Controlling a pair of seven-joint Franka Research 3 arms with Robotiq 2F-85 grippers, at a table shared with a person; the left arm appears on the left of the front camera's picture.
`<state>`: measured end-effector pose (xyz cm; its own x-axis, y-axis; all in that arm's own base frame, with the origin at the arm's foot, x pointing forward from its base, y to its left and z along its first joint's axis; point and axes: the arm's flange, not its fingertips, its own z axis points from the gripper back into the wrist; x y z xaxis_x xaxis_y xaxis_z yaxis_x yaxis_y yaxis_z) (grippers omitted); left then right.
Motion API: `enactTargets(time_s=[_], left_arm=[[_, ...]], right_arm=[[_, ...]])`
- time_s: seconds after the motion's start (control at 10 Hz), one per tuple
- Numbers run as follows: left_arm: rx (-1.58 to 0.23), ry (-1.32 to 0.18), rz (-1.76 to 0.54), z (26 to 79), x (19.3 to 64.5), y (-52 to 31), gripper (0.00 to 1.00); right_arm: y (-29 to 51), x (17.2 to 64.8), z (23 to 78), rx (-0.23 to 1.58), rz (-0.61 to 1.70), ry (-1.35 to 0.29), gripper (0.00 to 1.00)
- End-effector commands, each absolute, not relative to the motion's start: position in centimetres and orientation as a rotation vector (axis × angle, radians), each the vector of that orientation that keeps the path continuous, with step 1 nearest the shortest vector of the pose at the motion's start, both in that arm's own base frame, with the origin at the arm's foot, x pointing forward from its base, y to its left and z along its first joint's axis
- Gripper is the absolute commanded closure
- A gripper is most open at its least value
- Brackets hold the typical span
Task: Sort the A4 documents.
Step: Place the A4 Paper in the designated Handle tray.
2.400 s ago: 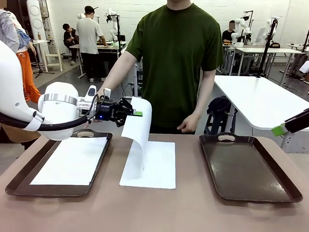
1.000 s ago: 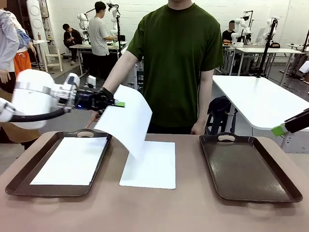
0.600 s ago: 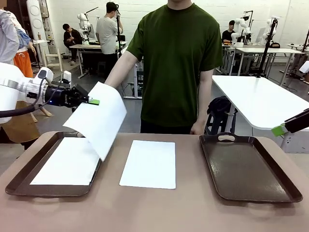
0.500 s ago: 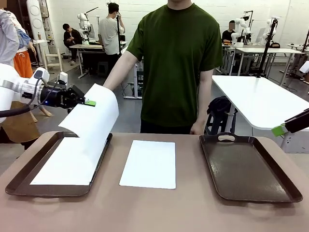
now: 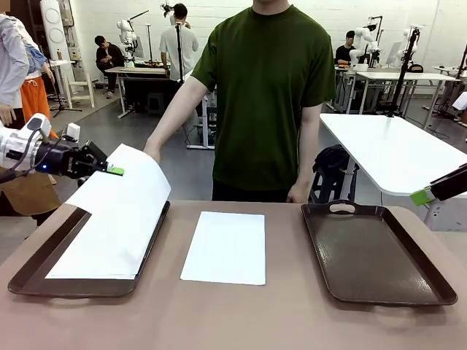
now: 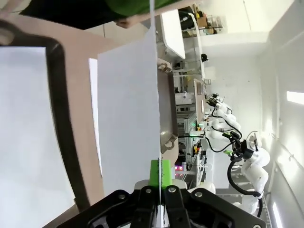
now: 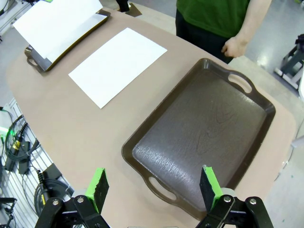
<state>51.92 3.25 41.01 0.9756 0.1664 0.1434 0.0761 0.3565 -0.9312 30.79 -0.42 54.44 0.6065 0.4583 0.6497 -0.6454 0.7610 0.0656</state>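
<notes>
My left gripper (image 5: 109,170) is shut on the upper edge of one of the A4 documents, a white sheet (image 5: 124,208) that slopes down over the left brown tray (image 5: 22,273). In the left wrist view the gripper (image 6: 159,175) pinches this sheet (image 6: 128,114) edge-on, and another sheet (image 6: 23,123) lies flat in the tray (image 6: 61,118). A third sheet (image 5: 226,246) lies flat on the table's middle. My right gripper (image 7: 154,186) hangs open and holds nothing, above the near end of the right tray (image 7: 204,128); it also shows at the right edge of the front view (image 5: 422,195).
A person in a green shirt stands at the far side, one hand (image 5: 152,152) hanging just beyond the left tray. The right tray (image 5: 379,251) holds nothing. White tables stand behind at the right.
My left gripper has carried the sheet from above the table's middle leftward, so it now drapes over the left tray. The right arm has not moved.
</notes>
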Motion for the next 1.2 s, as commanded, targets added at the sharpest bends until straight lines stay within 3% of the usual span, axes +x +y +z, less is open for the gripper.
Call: enactTargets(time_s=[0.0, 0.3, 0.5, 0.7, 0.8, 1.1], left_arm=[[-1.169, -0.192, 0.075, 38.7, 50.3, 3.9, 0.99], [-1.155, -0.145, 0.032, 35.8, 48.6, 2.7, 0.99], [-1.032, -0.124, -0.049, 35.8, 48.8, 3.8, 0.99], [-0.921, -0.194, -0.147, 34.2, 49.8, 6.9, 0.99], [-0.874, -0.114, -0.197, 34.5, 50.5, 5.3, 0.99], [-0.811, -0.182, -0.244, 33.2, 53.0, 6.7, 0.99]], right_arm=[[-0.4, 30.9, 54.3, 0.330, 0.654, -0.657, 0.00], [-0.4, 30.9, 54.3, 0.330, 0.654, -0.657, 0.00], [-0.4, 30.9, 54.3, 0.330, 0.654, -0.657, 0.00], [-0.4, 30.9, 54.3, 0.330, 0.654, -0.657, 0.00], [-0.4, 30.9, 54.3, 0.330, 0.654, -0.657, 0.00], [-0.4, 30.9, 54.3, 0.330, 0.654, -0.657, 0.00]])
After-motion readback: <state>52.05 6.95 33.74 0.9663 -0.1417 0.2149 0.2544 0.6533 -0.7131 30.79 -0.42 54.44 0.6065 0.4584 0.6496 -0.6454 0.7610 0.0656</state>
